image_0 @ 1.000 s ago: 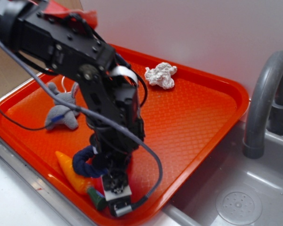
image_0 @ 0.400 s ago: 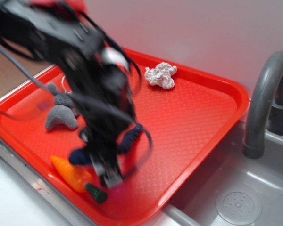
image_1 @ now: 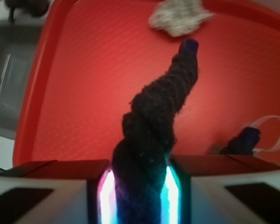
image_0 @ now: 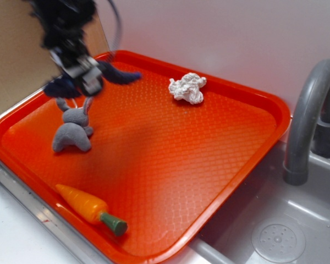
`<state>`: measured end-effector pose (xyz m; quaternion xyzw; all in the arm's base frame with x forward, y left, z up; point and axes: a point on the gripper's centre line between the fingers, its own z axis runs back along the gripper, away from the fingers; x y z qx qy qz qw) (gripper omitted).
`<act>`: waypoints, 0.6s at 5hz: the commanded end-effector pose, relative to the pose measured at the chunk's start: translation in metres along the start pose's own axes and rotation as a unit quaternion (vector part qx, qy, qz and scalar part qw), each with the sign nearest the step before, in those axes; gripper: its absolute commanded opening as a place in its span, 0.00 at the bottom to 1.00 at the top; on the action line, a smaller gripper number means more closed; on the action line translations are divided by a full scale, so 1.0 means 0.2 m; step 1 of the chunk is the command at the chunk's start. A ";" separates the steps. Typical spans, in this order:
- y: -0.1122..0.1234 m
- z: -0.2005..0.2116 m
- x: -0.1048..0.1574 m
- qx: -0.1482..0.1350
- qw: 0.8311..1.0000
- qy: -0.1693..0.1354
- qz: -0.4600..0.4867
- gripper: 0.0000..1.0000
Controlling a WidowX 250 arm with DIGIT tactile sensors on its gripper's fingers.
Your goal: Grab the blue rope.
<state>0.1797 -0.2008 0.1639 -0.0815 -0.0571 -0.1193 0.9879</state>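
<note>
While we held the blue rope [image_0: 116, 74] pinched between our two fingers, the gripper [image_0: 80, 74] hung in the air over the far left corner of the red tray [image_0: 220, 143], blurred in the outside view. From the wrist camera the pinch was plain: the rope [image_1: 154, 135] rose up out of the narrow gap between the fingers [image_1: 53, 186], which pressed on it from both sides, and its glossy capped end [image_1: 190, 45] pointed toward the white rope ball [image_1: 179, 16] at the far edge of the tray [image_1: 79, 79]. The other end drooped off to one side, its cap showing low at the right of that view. No part of the rope touched the tray that we could see.

Below us sat the grey bunny [image_0: 72, 129], just near of the gripper and apart from it. The toy carrot [image_0: 91, 208] lay well away at the near edge, and the white ball [image_0: 187, 88] rested at the far side. A grey tap [image_0: 308, 110] stood to the right, over the sink.

We judged the grab itself done, with the rope lifted clear. What remained called only for a firm, unbroken squeeze and a steady hold, since the rope was gripped near its middle and both loose ends could swing.
</note>
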 end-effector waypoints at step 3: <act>0.33 0.37 -0.11 0.068 0.989 -0.090 0.097 0.00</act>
